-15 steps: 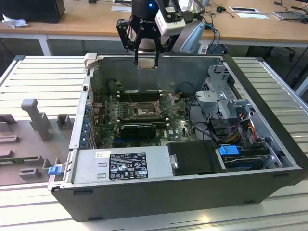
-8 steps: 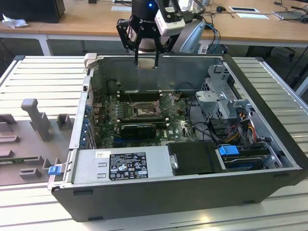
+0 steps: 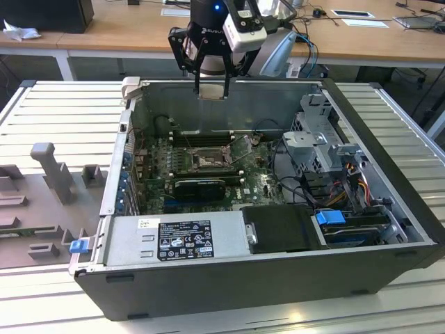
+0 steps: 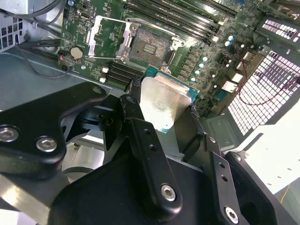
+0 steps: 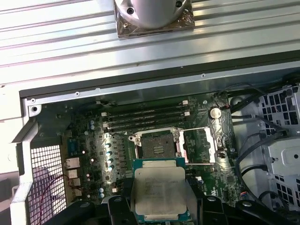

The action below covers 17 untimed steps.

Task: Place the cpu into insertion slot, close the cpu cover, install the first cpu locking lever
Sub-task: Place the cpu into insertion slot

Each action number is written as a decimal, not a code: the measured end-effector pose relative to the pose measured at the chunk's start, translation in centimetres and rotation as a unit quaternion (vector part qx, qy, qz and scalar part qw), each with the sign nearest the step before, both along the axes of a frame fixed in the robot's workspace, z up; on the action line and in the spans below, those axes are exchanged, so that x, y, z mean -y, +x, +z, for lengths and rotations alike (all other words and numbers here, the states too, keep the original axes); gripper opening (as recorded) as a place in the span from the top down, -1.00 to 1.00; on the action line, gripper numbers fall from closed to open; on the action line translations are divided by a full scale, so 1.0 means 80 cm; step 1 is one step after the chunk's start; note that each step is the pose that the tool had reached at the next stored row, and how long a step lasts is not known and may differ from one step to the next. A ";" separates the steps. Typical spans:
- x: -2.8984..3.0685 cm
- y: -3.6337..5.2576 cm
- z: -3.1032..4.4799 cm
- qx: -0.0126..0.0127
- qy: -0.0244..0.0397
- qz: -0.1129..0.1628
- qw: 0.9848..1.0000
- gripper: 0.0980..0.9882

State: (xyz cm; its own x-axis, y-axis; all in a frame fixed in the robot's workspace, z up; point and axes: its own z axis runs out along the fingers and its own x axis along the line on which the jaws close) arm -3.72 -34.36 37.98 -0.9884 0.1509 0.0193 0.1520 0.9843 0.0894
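Gripper (image 3: 212, 92) is clamping the cpu (image 5: 159, 192) by its edges and holding it flat while hovering up over the open computer case (image 3: 278, 278), with the chip sitting well apart from the bare insertion slot (image 5: 154, 144), whose cpu cover (image 5: 199, 145) is lying flipped open right beside it.

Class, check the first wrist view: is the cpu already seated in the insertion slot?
No: the cpu hangs in the gripper, apart from the bare insertion slot.
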 end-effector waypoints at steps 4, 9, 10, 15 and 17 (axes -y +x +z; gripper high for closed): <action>0.0000 0.000 0.0000 0.000 0.000 -0.003 1.000 0.04; 0.0000 0.000 0.0000 0.000 0.000 -0.008 1.000 0.04; 0.0000 0.000 0.0000 0.000 0.000 -0.009 1.000 0.04; 0.0000 0.000 0.0000 0.000 0.000 -0.012 1.000 0.04; 0.0000 0.000 0.0000 0.000 0.000 -0.014 1.000 0.04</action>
